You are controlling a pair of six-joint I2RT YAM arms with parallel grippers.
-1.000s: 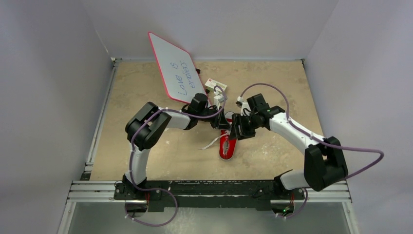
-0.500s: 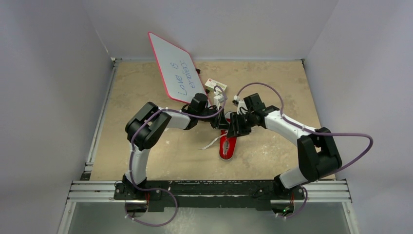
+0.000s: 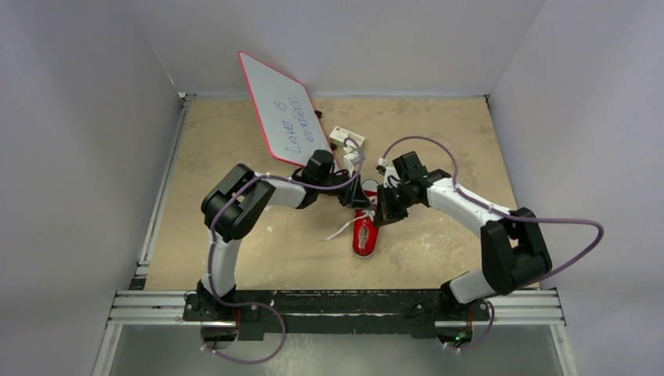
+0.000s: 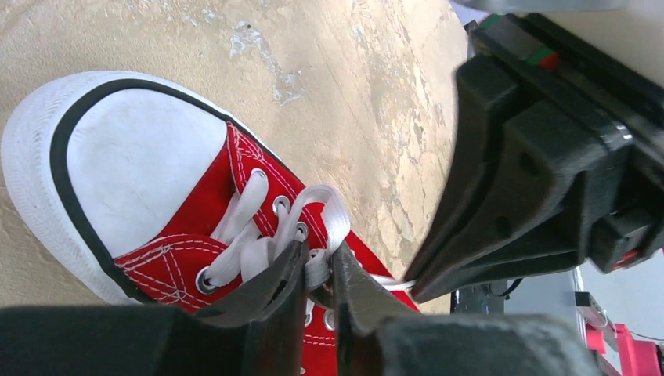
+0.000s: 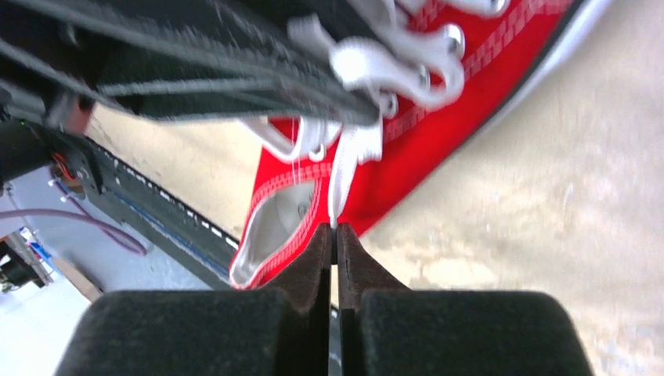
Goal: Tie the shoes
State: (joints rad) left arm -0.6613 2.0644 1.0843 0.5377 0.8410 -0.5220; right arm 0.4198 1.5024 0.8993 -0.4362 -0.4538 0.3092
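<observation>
- Red canvas sneaker lies near the middle of the table. Its heel opening points to 6 o'clock toward the arm bases, and its toe points to 12 under both wrists. It sits in the same spot in all three overhead pictures.
- Right gripper is where you see the change. Over the last second its wrist swings in from 3 o'clock toward the lacing, then eases back out a little toward 4 o'clock. The elbow folds in closer to its base.
- Its jaws are pressed together on a single white lace strand, which runs from the tips up to the eyelets. You can read the small outward move as the start of a pull on that end, though how taut the strand is stays unclear.
- Left gripper keeps the pose it had a second ago, reaching in from 9 o'clock. Its jaws are nearly together, pinching the laces where they cross over the tongue.
- Loose lace end trails on the table at 9 o'clock of the sneaker, unmoved.
- A lace loop already shows at the left gripper's tips, so you are well into the task, and the pinned crossing probably needs that free end brought in next.
- Whiteboard and small white box at 12 o'clock stay put.
</observation>
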